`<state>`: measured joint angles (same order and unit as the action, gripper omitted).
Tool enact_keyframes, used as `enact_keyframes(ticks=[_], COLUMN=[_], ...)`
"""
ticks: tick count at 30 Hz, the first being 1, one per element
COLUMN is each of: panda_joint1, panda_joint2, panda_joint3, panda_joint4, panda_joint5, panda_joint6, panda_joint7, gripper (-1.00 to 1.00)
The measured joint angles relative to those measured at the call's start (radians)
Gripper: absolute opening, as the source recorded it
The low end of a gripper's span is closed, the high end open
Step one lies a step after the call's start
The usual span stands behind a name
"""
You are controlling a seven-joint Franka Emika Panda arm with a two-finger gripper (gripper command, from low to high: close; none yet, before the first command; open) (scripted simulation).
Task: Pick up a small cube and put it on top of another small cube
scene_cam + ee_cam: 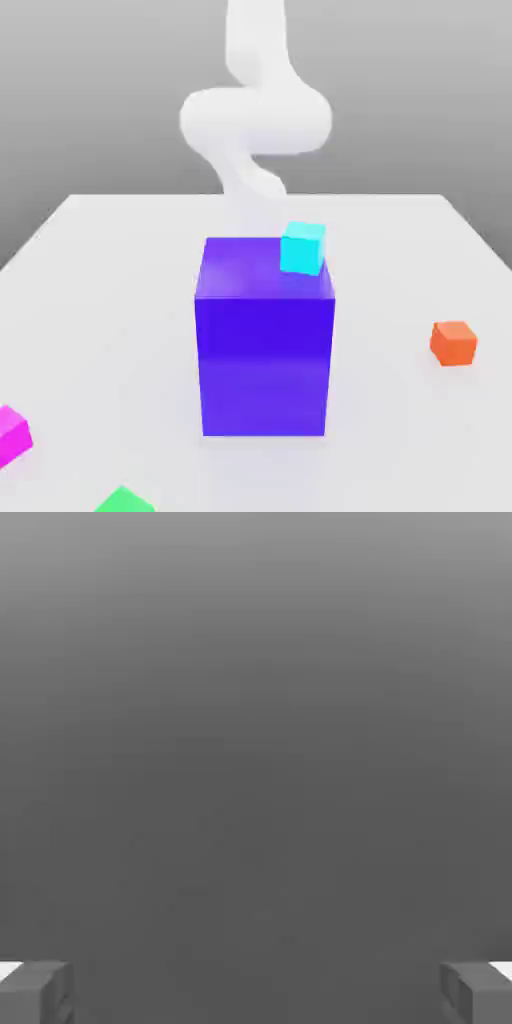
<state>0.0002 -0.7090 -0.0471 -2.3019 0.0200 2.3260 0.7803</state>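
A small cyan cube (302, 248) sits on the top of a tall blue block (264, 350), near that top's far corner on the exterior view's right. A small orange cube (454, 343) lies on the table to the exterior view's right. A magenta cube (12, 435) and a green cube (124, 500) lie near the front on the exterior view's left, both cut by the frame's edge. The white arm (255, 120) rises behind the blue block. In the hand view my gripper (256, 992) is open, its two grey fingertips (35, 992) far apart with nothing between them.
The white table (100, 300) stretches around the blue block, which stands as a tall obstacle in its middle. A grey backdrop lies beyond the table's far edge.
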Motion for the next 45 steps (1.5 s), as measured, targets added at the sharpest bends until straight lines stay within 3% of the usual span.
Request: enact_keyframes(ticks=[18, 29, 33, 34, 41, 45], panda_joint1=[-0.070, -0.222, -0.293, -0.314, -0.319, -0.261], panda_joint2=[0.659, 1.043, 1.187, 1.222, 1.230, 1.107], panda_joint3=[-0.302, -0.364, -0.297, -0.272, -0.267, -0.343], panda_joint4=[-0.013, -0.025, 0.003, 0.012, 0.014, -0.019], panda_joint5=[0.222, 0.296, 0.374, 0.396, 0.401, 0.310], panda_joint6=[0.186, 0.308, 0.401, 0.426, 0.431, 0.343], panda_joint7=[-0.198, -0.276, -0.335, -0.352, -0.356, -0.288], gripper=[0.00, 0.00, 0.00, -1.00, -1.00, -1.00])
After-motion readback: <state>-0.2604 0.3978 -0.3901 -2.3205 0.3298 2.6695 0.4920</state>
